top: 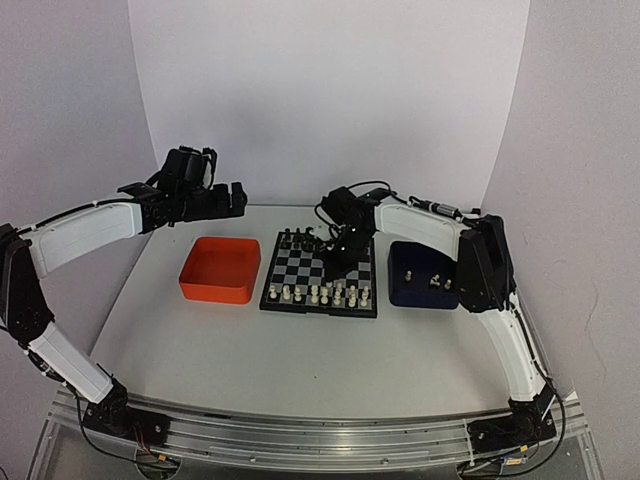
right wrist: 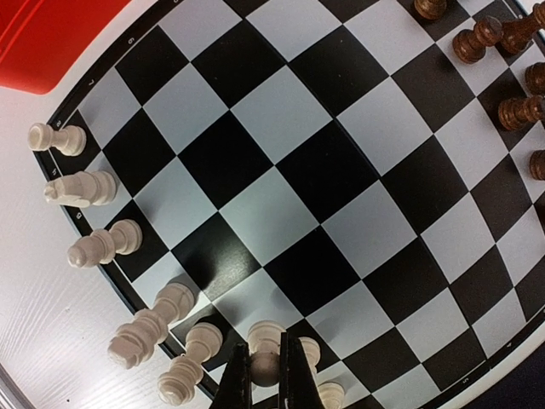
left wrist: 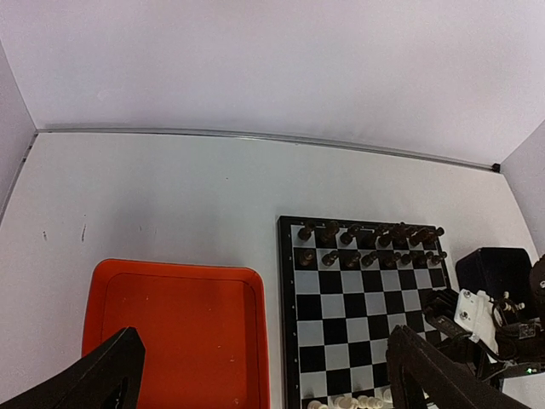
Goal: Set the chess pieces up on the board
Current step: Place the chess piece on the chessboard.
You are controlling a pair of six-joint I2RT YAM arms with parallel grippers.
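the board [top: 315, 266] lies flat in the middle of the bench [top: 300, 350], with an orange tray [top: 215, 262] just beside it on the left and a dark blue tray [top: 405, 265] just beside it on the right. most of the cream chess pieces [top: 318, 293] stand in a line along the board's near edge, and a few more sit inside the blue tray. the dark pieces [left wrist: 366, 243] fill two rows at the far edge.

the right arm reaches across the board's right half. its right fingers [right wrist: 240, 383] are clenched on one cream piece [right wrist: 266, 351], held upright over the near edge rows, with other cream pieces close on either side (whether its base touches the board cannot be told from the wrist view).

the left arm hangs high above the far side of the orange tray. its left fingers [left wrist: 102, 379] are spread wide and grasp nothing, and its wrist camera looks down on the tray and the board's left half.
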